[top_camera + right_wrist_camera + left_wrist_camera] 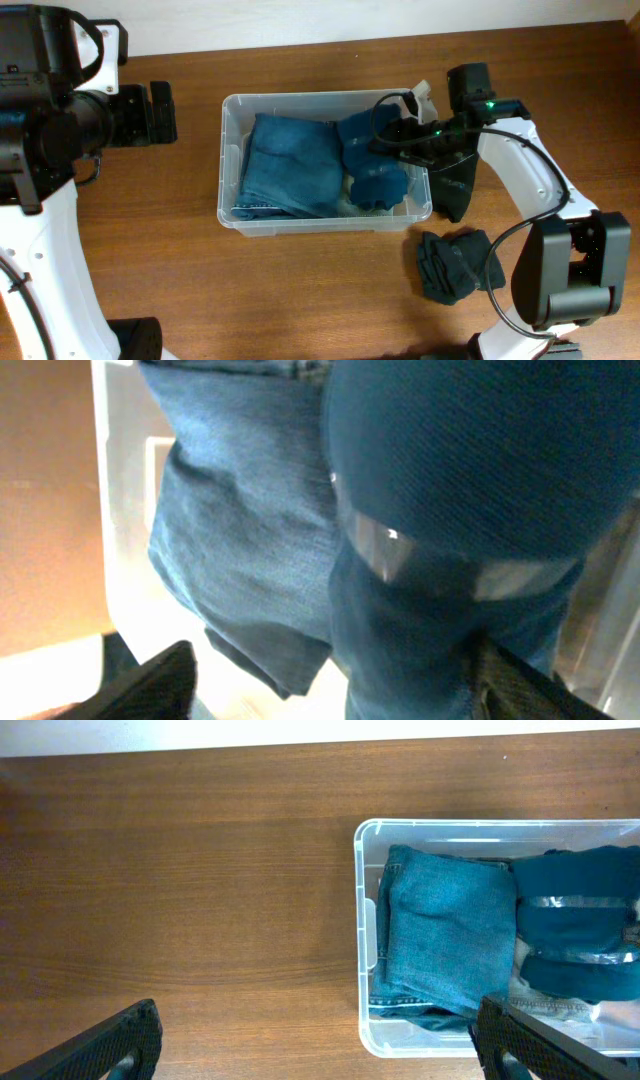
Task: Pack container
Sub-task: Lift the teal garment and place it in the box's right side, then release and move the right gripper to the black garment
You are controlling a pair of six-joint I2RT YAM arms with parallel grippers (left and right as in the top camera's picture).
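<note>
The container (226, 150) sits on the wooden table (150, 230) between the 2 arms, with its long side running from one arm to the other. Inside it, folded blue jeans (290, 165) fill the half nearer the left arm. A dark blue knit garment (372, 165) lies in the half nearer the right arm, touching the jeans, and a shiny clear band (430, 565) crosses the knit. The right gripper (392, 142) hangs over that end of the container, directly above the knit; in the wrist view its 2 fingers (160, 685) stand apart with the garment showing between them. The left gripper (160, 112) is outside the container, well apart from its far end over bare table, its jaws spread wide on nothing. A crumpled dark garment (455, 265) lies on the table just outside the container's corner by the right arm's base.
</note>
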